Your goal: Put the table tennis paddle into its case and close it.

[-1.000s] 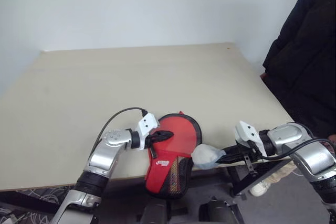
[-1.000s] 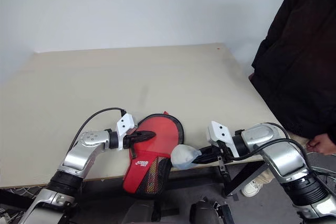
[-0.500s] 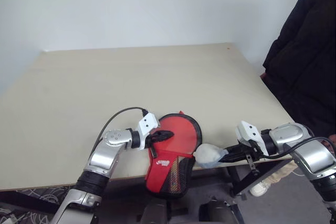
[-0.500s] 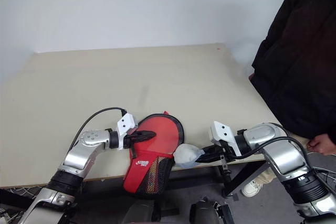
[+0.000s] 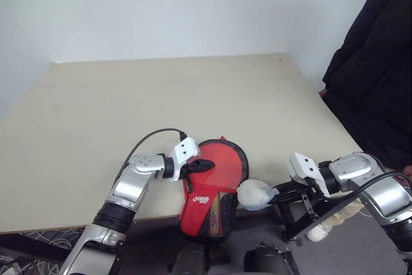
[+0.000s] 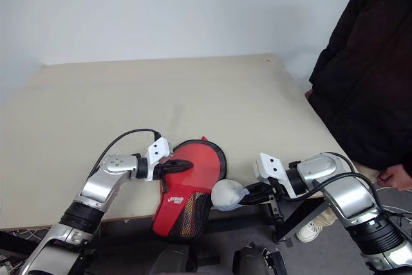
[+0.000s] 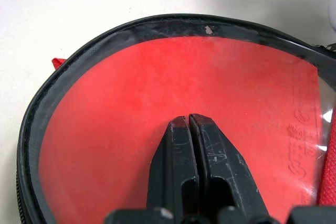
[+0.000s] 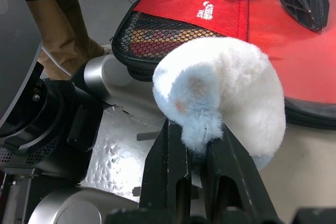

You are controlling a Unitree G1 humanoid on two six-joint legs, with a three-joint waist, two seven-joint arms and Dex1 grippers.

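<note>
Red rubber paddle [image 7: 157, 103] inside black-edged clear case [image 5: 211, 188]; your left gripper [image 5: 205, 165] clenched on it, right gripper [image 8: 197, 140] pinching pale fluffy lump [image 8: 226, 93] beside case; closing remains.

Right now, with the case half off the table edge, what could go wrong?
1. The case overhangs the table front edge at its handle end. The left gripper, shut, presses on its clear face; if it lifts or slides, the case may tip off.
2. The right gripper is shut on the pale fluffy lump, which touches the case rim. It could nudge the case further out.
</note>
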